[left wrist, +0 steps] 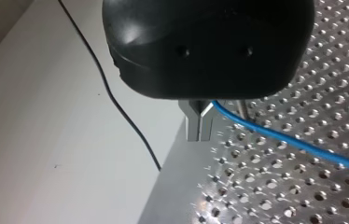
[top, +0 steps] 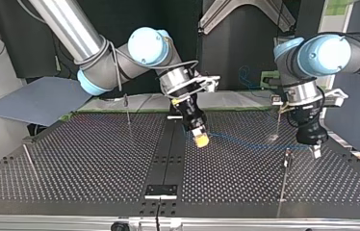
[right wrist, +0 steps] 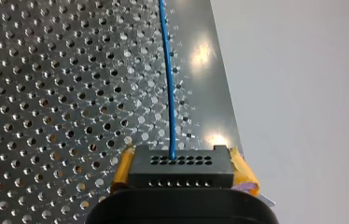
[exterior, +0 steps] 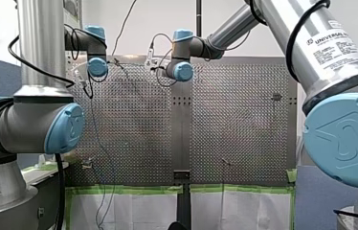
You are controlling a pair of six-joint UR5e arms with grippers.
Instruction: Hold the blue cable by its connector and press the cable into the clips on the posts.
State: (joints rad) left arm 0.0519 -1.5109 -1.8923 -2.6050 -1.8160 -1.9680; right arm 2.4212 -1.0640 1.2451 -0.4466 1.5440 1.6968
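Our right gripper (right wrist: 182, 161) pinches the connector (right wrist: 182, 173), the one rigid handhold, between yellow pads (right wrist: 243, 169), while the blue cable (right wrist: 168, 84), judged light and limp, runs over the perforated table (right wrist: 46, 93) to our left gripper (left wrist: 199, 126), pressed together on it.

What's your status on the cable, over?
Right gripper shut on black connector. Left gripper shut on blue cable, running between both. Post stands beside left gripper.
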